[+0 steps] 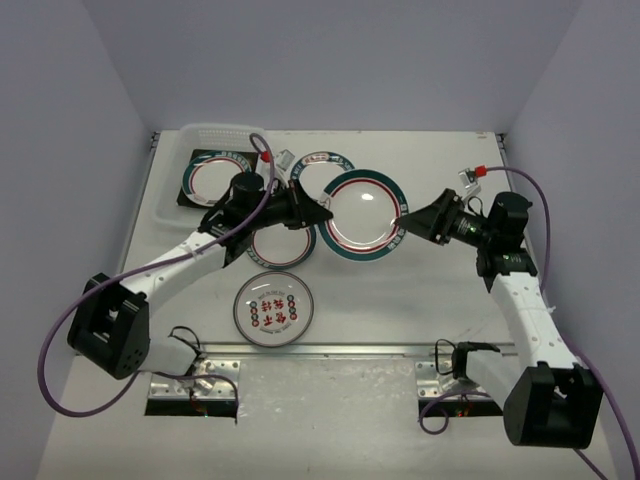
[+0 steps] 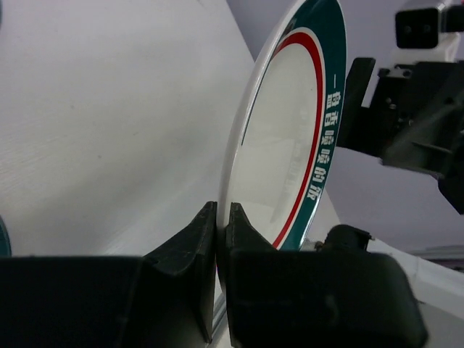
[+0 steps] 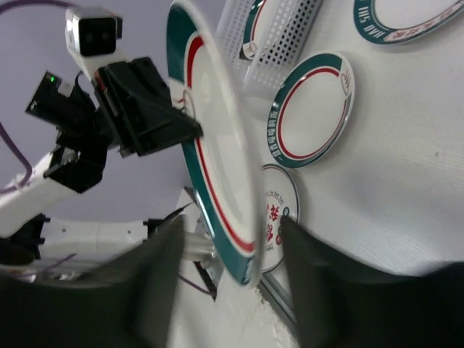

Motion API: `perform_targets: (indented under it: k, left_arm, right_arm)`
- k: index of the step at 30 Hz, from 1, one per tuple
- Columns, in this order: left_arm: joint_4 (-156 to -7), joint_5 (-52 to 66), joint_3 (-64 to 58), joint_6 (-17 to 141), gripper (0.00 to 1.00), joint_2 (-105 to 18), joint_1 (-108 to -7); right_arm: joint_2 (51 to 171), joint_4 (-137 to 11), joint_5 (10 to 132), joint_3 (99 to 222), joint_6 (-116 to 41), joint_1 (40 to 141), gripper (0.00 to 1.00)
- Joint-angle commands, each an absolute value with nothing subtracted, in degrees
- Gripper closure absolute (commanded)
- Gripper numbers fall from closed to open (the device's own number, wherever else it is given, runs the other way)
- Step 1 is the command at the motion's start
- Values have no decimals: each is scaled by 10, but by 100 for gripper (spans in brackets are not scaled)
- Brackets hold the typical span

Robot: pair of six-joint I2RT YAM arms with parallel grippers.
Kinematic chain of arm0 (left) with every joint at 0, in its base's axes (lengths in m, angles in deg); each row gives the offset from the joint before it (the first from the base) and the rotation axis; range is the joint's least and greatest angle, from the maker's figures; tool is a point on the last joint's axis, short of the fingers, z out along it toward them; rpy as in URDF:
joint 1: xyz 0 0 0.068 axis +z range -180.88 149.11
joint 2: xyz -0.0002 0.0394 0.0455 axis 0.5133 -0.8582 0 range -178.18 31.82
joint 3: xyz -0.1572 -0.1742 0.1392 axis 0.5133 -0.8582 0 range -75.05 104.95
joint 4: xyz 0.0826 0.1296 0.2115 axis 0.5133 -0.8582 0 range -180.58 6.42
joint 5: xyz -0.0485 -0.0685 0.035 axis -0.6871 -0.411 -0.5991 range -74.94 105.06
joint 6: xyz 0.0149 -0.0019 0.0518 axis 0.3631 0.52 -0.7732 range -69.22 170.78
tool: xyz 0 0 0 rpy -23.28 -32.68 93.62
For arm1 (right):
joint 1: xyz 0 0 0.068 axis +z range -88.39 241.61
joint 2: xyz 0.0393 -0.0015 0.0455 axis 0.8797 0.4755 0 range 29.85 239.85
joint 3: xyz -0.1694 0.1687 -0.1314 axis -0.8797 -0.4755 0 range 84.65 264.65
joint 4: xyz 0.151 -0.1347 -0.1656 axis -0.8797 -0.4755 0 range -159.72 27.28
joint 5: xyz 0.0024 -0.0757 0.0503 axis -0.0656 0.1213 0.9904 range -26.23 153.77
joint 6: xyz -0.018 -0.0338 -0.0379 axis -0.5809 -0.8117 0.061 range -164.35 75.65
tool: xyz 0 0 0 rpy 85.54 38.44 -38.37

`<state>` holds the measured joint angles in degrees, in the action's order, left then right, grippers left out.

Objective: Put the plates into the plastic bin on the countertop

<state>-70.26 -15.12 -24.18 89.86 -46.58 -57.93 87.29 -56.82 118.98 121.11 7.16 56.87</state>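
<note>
From above, the round white plate with a teal rim and red ring (image 1: 365, 213) hangs over the flat white countertop (image 1: 400, 300) between both arms, well apart from the translucent white plastic bin (image 1: 222, 131) at the far left.

In the left wrist view, the left gripper (image 2: 223, 217) is clamped on a sliver of rim — a thin hold that could let the plate pivot or slip.

In the right wrist view, the right gripper (image 3: 228, 246) straddles the opposite rim, fingers spread and not clamping — if the left lets go too soon, the plate would likely drop.
</note>
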Motion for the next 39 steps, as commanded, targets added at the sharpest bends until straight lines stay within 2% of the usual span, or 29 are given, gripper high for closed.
perform_targets:
  k: [1, 5, 9, 16, 21, 25, 26, 32, 35, 39]
  left_arm:
    - [-750, -28, -198, 906, 100, -422, -529]
    - [-827, 21, -160, 930, 100, -391, -384]
    - [-936, 137, -71, 888, 100, -433, -281]
    - [-997, 190, 26, 861, 100, -586, -218]
    - [-1065, 181, 156, 840, 100, -715, -196]
    - [-1072, 138, 186, 827, 100, -762, -178]
    - [-1079, 129, 195, 820, 95, -771, -177]
    - [-1116, 92, 222, 791, 19, -794, -175]
    - [-1152, 115, 230, 774, 1, -782, -176]
    - [-1161, 126, 210, 756, 0, -754, -179]
  right_arm:
    - [872, -555, 1191, 1222, 54, 575, 3]
    - [879, -696, 1060, 1237, -40, 575, 1]
    - [888, -705, 1062, 1229, -65, 575, 1]
    - [915, -669, 1092, 1208, -54, 578, 1]
    - [928, -655, 1098, 1198, -56, 588, 1]
    - [934, -656, 1099, 1198, -61, 592, 1]
    - [937, -653, 1099, 1198, -61, 592, 1]
    - [965, -663, 1088, 1211, -75, 609, 1]
    - [1008, -733, 1043, 1253, -118, 668, 1]
    - [1055, -728, 994, 1278, -128, 737, 1]
